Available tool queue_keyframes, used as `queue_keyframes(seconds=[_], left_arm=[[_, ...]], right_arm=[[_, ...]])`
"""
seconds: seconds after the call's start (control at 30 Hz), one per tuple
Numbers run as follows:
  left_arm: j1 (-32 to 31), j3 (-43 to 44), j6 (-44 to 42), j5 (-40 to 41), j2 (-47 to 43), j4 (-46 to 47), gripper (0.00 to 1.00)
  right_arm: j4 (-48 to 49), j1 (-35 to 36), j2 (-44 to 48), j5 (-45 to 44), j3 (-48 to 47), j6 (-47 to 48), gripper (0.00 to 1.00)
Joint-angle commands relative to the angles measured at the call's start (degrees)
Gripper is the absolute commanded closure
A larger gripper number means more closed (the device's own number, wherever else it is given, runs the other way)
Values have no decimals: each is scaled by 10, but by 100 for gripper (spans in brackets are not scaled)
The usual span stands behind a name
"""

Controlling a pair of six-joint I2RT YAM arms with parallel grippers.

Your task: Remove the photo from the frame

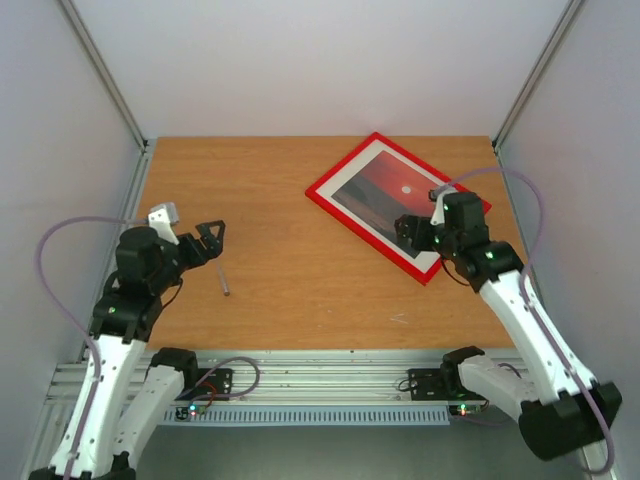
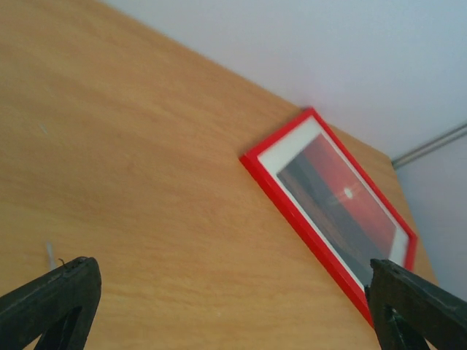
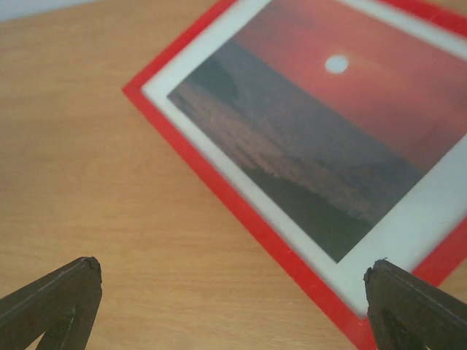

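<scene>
The left end effector [image 1: 212, 238] and right end effector [image 1: 405, 235] both gape wide and empty, the right over the frame [image 1: 350, 223]

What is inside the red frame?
A sunset photo with a white margin fills the frame, which lies flat on the table. Whatever sits behind the photo is covered, so it cannot be seen.

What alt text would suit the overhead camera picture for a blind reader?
A red frame holding a sunset photo lies askew at the far right of a wooden table. The right gripper hangs open over its near end; the left gripper, also open, is over bare wood at the left, beside a small grey stick.
</scene>
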State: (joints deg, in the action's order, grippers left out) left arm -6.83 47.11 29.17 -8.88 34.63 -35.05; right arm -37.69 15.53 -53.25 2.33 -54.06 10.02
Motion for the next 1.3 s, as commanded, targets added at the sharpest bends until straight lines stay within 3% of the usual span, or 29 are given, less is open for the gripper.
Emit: queue_keyframes(seconds=[0.0, 0.17, 0.53, 0.8, 0.97, 1.27], left_arm=[[0, -46, 102, -98, 46, 77, 1], [-14, -66, 114, -115, 97, 95, 1], [-68, -107, 128, -137, 194, 168, 1], [-83, -103, 106, -122, 212, 157, 1], [-86, -98, 100, -123, 224, 155, 1], [-96, -95, 99, -122, 245, 160, 1]], right_arm=[[-3, 6, -90, 68, -44, 6, 2], [9, 13, -209, 140, -61, 27, 1], [5, 51, -401, 89, -151, 104, 2], [-9, 56, -496, 51, -198, 146, 12], [-11, 57, -525, 28, -213, 151, 25], [-25, 69, -559, 4, -228, 164, 37]])
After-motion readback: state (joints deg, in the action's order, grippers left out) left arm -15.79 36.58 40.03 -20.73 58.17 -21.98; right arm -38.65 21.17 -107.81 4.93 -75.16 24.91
